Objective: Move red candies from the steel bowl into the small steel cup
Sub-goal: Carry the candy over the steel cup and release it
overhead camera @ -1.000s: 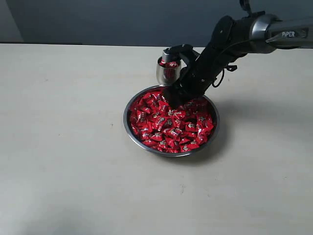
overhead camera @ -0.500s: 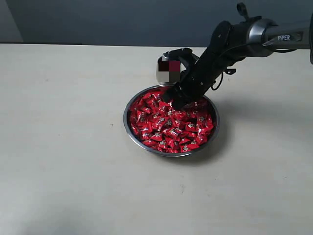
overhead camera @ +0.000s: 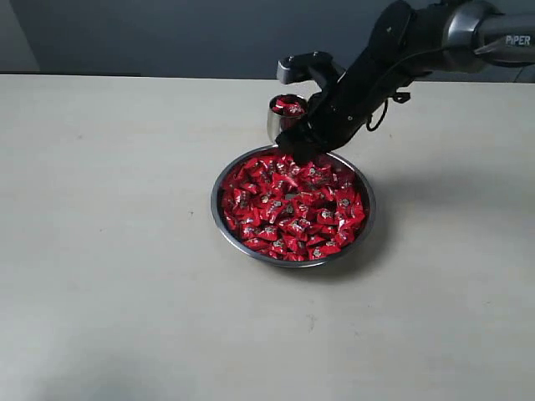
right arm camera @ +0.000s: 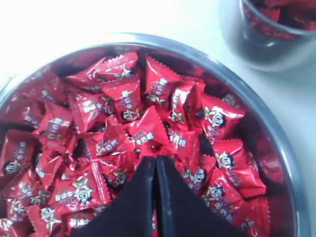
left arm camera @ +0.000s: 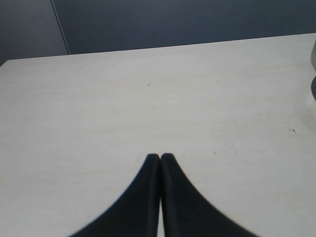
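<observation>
My right end effector [right arm camera: 155,158] hangs over the red candies [right arm camera: 123,103] in the steel bowl [right arm camera: 269,121], fingers pressed together; I can't tell if they pinch one. Left end effector [left arm camera: 160,157] is closed above the worktop [left arm camera: 148,89].

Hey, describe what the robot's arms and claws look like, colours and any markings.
The right arm is black, with a silver cylindrical section carrying white PIPER lettering and a thin black cable looping near the wrist. The right claw and the left claw each have two black fingers tapering to narrow tips.
</observation>
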Robot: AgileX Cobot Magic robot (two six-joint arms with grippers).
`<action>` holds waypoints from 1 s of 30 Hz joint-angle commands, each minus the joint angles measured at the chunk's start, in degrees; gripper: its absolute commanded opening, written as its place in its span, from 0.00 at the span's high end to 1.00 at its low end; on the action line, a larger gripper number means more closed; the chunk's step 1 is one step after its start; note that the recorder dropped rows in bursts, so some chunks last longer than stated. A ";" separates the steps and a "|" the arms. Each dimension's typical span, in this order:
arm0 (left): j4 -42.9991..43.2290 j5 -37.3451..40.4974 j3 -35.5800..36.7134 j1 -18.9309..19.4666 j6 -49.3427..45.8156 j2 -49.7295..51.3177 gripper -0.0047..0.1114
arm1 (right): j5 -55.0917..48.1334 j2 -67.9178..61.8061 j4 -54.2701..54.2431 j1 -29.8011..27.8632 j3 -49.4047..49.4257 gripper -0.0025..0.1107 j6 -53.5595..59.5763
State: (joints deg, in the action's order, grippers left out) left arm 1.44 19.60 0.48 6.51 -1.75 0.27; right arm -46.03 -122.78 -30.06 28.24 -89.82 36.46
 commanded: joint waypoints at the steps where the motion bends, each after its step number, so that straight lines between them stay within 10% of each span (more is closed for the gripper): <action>1: 0.11 -0.28 -0.48 -0.31 0.07 -0.27 0.96 | 1.15 2.12 0.00 -0.16 0.03 0.98 0.38; 30: 0.11 -0.28 -0.48 -0.31 0.07 -0.27 0.96 | 23.87 -5.87 2.36 -0.26 -12.32 0.98 -0.78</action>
State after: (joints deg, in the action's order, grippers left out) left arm 1.44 19.60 0.48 6.51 -1.75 0.27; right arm -23.54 -127.66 -29.37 28.24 -101.46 36.35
